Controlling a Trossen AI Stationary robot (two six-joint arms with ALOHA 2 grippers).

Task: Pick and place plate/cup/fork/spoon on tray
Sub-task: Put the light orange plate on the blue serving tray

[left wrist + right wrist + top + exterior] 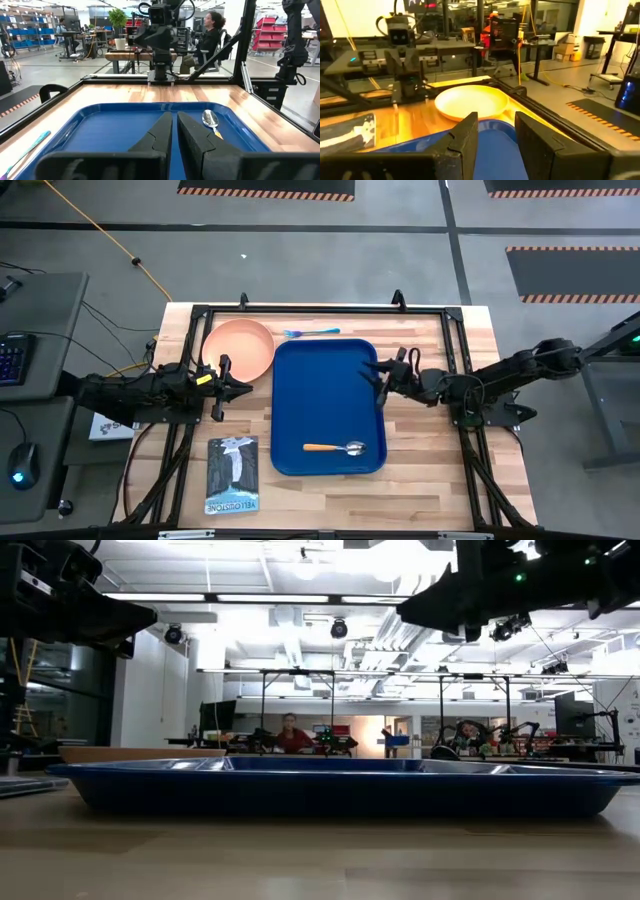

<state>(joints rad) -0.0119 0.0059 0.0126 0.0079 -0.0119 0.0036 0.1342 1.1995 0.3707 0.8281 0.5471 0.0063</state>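
Note:
The blue tray [328, 385] lies in the middle of the table. The orange-handled spoon [335, 448] lies in the tray near its near end and also shows in the left wrist view [212, 121]. The salmon-pink plate [240, 347] rests on the table left of the tray's far end. The light-blue fork [312, 332] lies on the table beyond the tray's far edge. No cup is in view. My left gripper [246, 387] is shut and empty, just near of the plate, pointing at the tray [174, 117]. My right gripper [375, 378] is open and empty over the tray's right rim [497, 122].
A grey-blue booklet [232, 473] lies at the near left of the table. A black frame [320, 311] runs along the table's far and side edges. People sit at benches in the room beyond the table.

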